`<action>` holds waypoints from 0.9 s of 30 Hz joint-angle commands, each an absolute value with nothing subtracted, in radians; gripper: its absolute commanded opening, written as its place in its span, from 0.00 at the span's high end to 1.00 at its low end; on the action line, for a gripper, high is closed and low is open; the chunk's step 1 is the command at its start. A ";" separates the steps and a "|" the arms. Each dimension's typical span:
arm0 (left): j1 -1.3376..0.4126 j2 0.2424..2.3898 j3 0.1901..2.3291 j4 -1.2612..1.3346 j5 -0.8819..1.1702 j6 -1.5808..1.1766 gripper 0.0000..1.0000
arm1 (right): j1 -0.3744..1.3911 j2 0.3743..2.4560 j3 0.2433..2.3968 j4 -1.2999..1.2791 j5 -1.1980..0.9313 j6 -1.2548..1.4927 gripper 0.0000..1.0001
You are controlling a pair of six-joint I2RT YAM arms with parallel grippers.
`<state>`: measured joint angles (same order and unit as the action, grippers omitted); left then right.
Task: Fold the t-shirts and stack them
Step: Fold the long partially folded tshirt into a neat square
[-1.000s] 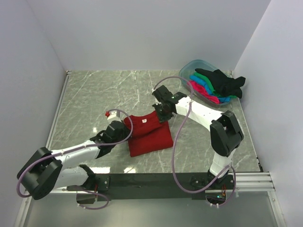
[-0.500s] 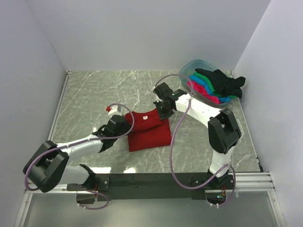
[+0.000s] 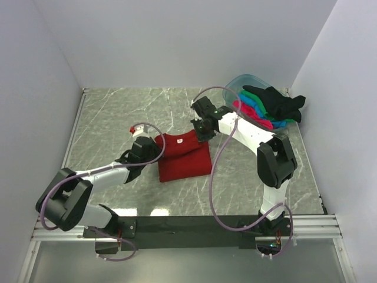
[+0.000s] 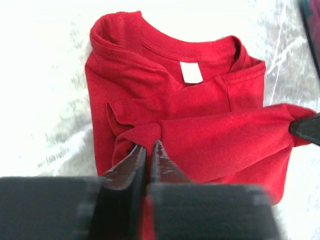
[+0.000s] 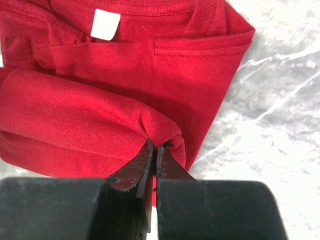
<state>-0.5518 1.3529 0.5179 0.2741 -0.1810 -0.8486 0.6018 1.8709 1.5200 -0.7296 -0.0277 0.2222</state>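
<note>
Dark red t-shirt [image 3: 184, 158] sits mid-tabletop [image 3: 118, 118], part-folded, collar toward 12 o'clock. Left gripper [image 4: 148, 150] jaws are clamped on the lifted fold at the shirt's 9 o'clock edge. Right gripper [image 5: 154, 150] jaws are pinched on the same fold near 1 o'clock. Cloth looks light and limp and sags between the grips, so fold corners are likely the best hold. Tub [image 3: 234, 84] is at 2 o'clock; black shirt [image 3: 280, 101] covers the pile beneath. Lower layers are hidden.

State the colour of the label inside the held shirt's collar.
White label on the dark red t-shirt, clearest in the left wrist view.
</note>
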 commanded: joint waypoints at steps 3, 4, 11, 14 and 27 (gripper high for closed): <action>-0.502 1.387 0.618 0.279 -0.244 -0.822 0.66 | 0.554 1.875 1.586 -0.689 0.005 0.239 0.85; -0.500 1.378 0.633 0.238 -0.258 -0.824 0.49 | 0.551 1.862 1.582 -0.669 0.014 0.245 0.67; -0.502 1.234 0.744 0.088 -0.403 -0.787 0.17 | 0.549 1.654 1.500 -0.597 0.077 0.276 0.46; -0.521 1.149 0.689 0.098 -0.403 -0.788 0.18 | 0.554 1.585 1.437 -0.575 0.003 0.273 0.46; -0.792 1.245 0.523 0.299 -0.371 -0.910 0.21 | 0.627 1.805 1.445 -0.471 -0.402 0.272 0.51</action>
<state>-0.7830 1.2186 0.5350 0.2173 -0.3733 -0.8669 0.6209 1.7355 1.3712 -0.5140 -0.2756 0.2752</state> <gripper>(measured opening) 0.793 0.498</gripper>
